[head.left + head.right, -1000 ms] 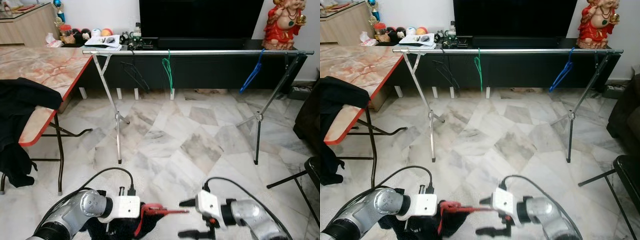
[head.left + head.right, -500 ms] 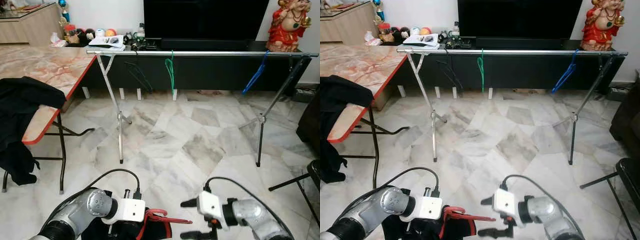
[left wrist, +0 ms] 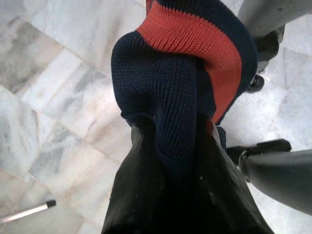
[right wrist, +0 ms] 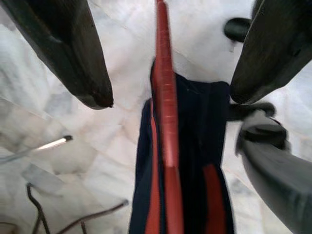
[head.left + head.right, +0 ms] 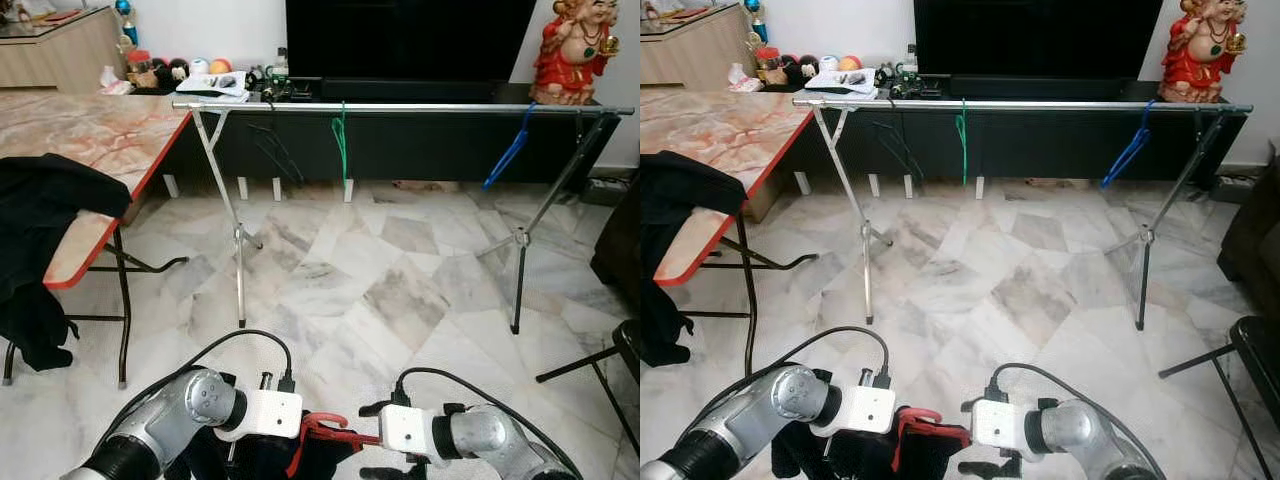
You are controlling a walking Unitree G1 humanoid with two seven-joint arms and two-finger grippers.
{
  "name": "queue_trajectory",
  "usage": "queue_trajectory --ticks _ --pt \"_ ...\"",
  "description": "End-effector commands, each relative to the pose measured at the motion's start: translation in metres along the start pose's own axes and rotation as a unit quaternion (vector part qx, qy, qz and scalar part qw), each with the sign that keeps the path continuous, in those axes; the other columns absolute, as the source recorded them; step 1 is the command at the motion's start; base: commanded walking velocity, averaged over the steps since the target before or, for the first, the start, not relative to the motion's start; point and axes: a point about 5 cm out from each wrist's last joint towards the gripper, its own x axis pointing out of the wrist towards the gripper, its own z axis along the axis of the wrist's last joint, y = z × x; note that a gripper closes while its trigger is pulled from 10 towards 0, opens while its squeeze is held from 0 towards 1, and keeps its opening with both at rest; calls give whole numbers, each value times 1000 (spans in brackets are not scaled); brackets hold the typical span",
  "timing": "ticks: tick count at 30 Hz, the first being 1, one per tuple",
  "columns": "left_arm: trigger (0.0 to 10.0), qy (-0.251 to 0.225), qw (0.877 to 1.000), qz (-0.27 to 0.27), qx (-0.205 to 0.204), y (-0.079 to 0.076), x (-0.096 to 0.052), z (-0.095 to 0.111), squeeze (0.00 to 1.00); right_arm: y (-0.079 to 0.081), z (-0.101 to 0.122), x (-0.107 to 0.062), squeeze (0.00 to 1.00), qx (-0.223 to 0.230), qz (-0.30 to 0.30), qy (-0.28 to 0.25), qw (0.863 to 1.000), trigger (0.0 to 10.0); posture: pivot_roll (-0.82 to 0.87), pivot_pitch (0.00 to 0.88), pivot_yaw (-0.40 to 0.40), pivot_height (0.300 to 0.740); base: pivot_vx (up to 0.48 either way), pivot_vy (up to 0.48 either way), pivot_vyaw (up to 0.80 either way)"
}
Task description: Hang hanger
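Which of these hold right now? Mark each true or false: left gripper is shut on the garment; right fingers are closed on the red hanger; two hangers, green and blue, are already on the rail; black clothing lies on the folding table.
1. The left gripper is shut on the navy and red garment. True.
2. The right gripper is closed on the red hanger. False: its fingers stand open, one on either side of it.
3. A green hanger and a blue hanger hang on the rail. True.
4. The folding table is bare. False: black clothing is draped over its edge.
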Motion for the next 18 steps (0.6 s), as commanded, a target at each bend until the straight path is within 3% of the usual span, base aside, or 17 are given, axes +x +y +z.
queue_trajectory --ticks 1,7,12,18 --pt "10000 -10 1000 1 1 2 -2 5 0 0 -2 0 0 -14 -2 13 1000 10000 78 49 -30 740 0 0 0" --pt "10000 -8 1000 -2 8 3 -6 7 0 7 -14 -1 0 -28 15 58 998 10000 79 51 -30 740 0 0 0" --pt "10000 -8 1000 0 14 5 -10 11 0 19 -26 -1 0 -11 37 95 995 10000 86 57 -31 740 0 0 0" --pt "10000 -11 1000 -1 25 7 -15 17 0 22 -29 2 0 -10 12 105 994 10000 93 59 -28 740 0 0 0"
